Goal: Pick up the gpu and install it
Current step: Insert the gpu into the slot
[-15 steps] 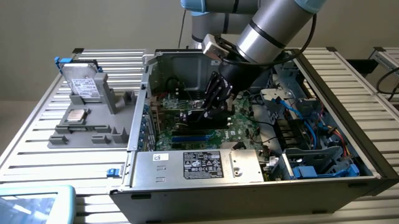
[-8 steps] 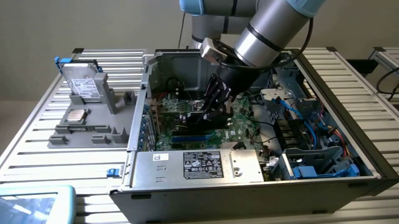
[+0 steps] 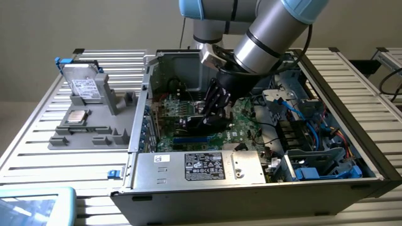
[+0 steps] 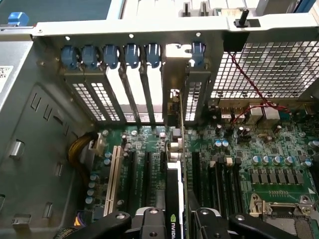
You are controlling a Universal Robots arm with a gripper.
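In the exterior view, the gpu (image 3: pixel 196 122) is being held on edge by the end effector (image 3: pixel 210 106) inside the open computer case (image 3: pixel 251 193) on the bench (image 3: pixel 37 160), right over the motherboard (image 3: pixel 168 136). In the wrist view, the gpu (image 4: pixel 173 194) is being clamped between the partly closed fingers (image 4: pixel 149 221), with its silver bracket (image 4: pixel 174 79) standing in the case's rear slot row. Whether the card is seated cannot be told.
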